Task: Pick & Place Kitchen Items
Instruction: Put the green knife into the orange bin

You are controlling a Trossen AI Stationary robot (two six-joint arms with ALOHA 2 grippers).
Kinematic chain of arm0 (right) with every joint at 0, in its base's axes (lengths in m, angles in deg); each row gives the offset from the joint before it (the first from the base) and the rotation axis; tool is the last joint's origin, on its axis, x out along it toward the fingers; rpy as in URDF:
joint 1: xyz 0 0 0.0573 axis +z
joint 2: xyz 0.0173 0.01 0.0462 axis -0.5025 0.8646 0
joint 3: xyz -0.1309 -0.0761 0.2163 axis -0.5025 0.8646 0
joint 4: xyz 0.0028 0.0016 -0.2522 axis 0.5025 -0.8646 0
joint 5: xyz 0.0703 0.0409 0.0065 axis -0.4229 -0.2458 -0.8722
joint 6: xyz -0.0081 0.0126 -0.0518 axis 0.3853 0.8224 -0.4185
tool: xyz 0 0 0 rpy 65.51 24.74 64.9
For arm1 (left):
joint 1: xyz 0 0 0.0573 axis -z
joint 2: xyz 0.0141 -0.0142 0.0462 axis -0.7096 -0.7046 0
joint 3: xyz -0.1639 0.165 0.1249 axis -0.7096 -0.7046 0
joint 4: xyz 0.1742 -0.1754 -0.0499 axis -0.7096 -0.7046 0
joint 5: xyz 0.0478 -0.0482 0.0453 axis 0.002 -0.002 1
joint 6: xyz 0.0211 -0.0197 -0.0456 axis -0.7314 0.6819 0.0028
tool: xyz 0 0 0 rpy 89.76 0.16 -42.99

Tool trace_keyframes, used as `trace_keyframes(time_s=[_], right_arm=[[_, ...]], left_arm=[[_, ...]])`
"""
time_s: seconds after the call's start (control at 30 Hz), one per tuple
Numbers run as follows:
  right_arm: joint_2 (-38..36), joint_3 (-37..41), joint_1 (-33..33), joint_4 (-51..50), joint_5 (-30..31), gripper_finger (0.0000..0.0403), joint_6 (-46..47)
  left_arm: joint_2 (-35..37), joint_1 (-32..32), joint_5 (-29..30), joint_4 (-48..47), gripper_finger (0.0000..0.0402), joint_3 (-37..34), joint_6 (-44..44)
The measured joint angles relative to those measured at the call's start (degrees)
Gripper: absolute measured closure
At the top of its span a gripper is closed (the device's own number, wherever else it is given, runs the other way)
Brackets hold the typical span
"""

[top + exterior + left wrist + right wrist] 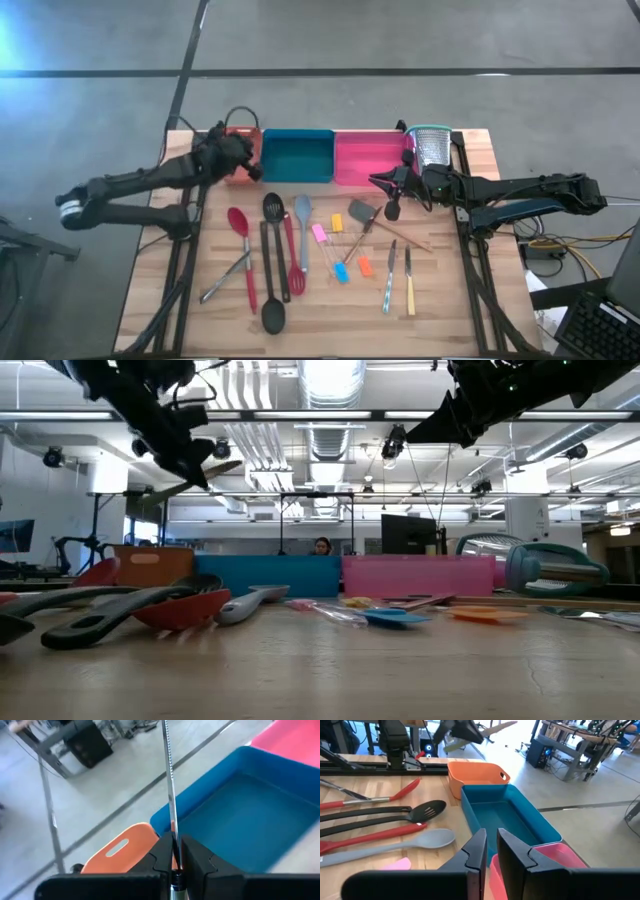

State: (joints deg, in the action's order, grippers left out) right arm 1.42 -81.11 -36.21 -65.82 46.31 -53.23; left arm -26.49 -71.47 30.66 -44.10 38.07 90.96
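Observation:
My left gripper (245, 160) is raised over the orange tray (120, 850) at the table's far left and is shut on a slim knife with a thin serrated blade (170, 785). My right gripper (491, 851) hovers above the near edge of the pink tray (368, 157), its fingers a little apart with nothing between them. The other utensils lie flat on the table's middle: a red spoon (238, 222), a black slotted spoon (273, 208), a grey spoon (302, 215), metal tongs (225, 280), two knives (398, 282) and small coloured tools (340, 250). My left gripper pinches the knife between its two fingers at the base of the blade (173, 836). The blade runs straight out past the fingertips, seen edge-on. The knife is lifted clear above the orange tray, and in the low view its blade (205, 472) slants up.
The orange, teal (297, 157) and pink trays stand in a row along the far edge. A metal grater (432, 148) stands right of the pink tray. Bare wood (330, 325) lies along the near edge. A person (322, 546) shows beyond the table.

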Motion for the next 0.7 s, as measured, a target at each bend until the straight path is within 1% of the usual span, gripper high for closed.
trace_keyframes(time_s=[0.07, 0.13, 0.37, 0.57, 0.7], right_arm=[[0.0, 0.0, 0.0, 0.0, 0.0, 0.0364, -0.8], [0.0, 0.0, 0.0, 0.0, 0.0, 0.0364, -0.8], [0.0, 0.0, 0.0, -0.3, 0.0, 0.0365, -1.1], [0.0, 0.0, 0.0, -0.4, 0.0, 0.0364, -1.2], [0.0, 0.0, 0.0, -0.4, 0.0, 0.0364, -1.2]], left_arm=[[-0.6, -3.7, -4.0, 2.1, 0.0377, -0.7, -0.8], [-1.2, -6.9, -6.6, 3.9, 0.0377, -1.5, -1.4], [-3.0, -14.3, -7.8, 10.0, 0.0377, -5.7, -3.3], [-4.9, -18.3, -9.1, 18.7, 0.0377, -9.9, -4.2], [-6.5, -20.1, -11.4, 21.6, 0.0377, -11.2, -4.3]])
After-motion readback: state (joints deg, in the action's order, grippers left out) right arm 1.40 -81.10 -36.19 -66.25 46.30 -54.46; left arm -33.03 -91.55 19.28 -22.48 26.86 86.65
